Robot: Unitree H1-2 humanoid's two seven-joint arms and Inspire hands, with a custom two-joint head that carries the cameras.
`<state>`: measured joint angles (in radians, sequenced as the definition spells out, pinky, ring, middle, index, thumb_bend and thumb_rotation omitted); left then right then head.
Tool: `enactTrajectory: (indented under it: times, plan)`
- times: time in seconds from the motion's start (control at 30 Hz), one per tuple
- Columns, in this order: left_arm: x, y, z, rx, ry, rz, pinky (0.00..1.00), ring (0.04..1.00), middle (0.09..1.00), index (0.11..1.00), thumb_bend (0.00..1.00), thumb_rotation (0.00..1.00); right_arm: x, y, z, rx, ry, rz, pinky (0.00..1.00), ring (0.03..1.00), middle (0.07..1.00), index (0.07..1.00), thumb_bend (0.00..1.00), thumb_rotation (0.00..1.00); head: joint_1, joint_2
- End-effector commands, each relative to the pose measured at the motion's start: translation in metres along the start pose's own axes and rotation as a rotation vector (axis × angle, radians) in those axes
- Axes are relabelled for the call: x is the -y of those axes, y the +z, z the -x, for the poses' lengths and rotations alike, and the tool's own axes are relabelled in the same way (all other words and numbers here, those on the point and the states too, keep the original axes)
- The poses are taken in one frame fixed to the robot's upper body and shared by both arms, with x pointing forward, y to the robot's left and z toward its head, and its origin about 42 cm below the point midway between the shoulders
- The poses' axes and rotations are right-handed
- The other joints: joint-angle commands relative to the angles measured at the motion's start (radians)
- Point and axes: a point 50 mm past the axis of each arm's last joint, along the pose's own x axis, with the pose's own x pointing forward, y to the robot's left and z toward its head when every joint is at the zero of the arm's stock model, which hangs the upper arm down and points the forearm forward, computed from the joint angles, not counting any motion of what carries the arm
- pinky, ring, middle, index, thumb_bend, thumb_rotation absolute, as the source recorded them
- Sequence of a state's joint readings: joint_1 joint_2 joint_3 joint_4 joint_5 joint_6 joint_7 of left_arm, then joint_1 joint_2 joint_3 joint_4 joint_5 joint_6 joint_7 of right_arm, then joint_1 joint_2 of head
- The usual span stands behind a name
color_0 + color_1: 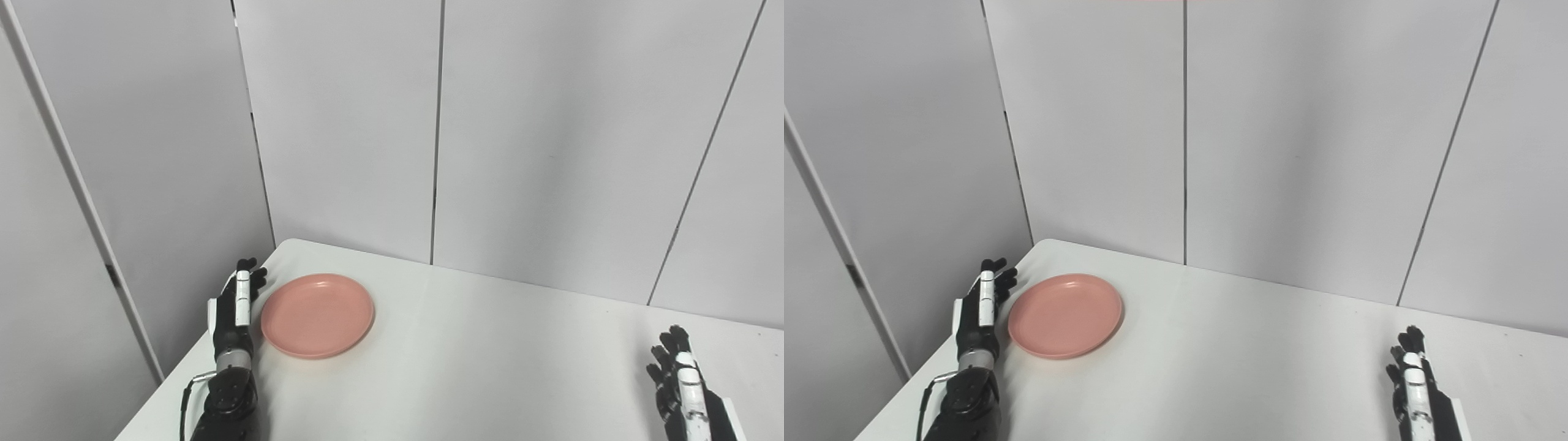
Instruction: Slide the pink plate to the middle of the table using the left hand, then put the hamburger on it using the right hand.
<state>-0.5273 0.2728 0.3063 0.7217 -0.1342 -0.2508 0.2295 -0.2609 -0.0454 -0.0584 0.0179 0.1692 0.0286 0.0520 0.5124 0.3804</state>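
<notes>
Pink plate (317, 315) lies flat, rim up, beside open left hand (236, 303); right hand (683, 383) open.

Both views are bright and evenly lit by soft, diffuse light from above. The white table (490, 343) shows a mild sheen without hard glare. The pink plate (317, 315) casts a faint, thin shadow toward 6 o'clock. Focus is sharp throughout; straight panel seams show little distortion.
</notes>
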Motion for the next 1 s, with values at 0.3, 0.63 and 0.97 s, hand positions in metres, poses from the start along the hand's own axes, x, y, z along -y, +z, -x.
enactTrajectory:
  times: [0.3, 0.63, 0.97]
  plan:
    - [0.054, -0.007, 0.002, -0.074, -0.147, 0.133, 0.80, 0.779, 0.760, 0.766, 0.85, 1.00, -0.006, 0.017, -0.006, 0.052, 0.024, -0.002, 1.00, 1.000, 1.000, 1.000, 0.37, 0.96, -0.011, 0.005]
    - [0.082, -0.010, 0.017, -0.081, -0.282, 0.211, 0.78, 0.780, 0.763, 0.767, 0.85, 1.00, -0.010, 0.019, -0.008, 0.058, 0.010, 0.021, 1.00, 1.000, 1.000, 1.000, 0.32, 0.98, -0.028, 0.010]
    - [0.105, -0.016, 0.035, -0.108, -0.403, 0.323, 0.76, 0.790, 0.780, 0.772, 0.87, 1.00, -0.010, 0.014, -0.010, 0.037, -0.011, -0.034, 1.00, 1.000, 1.000, 1.000, 0.36, 0.86, -0.050, 0.014]
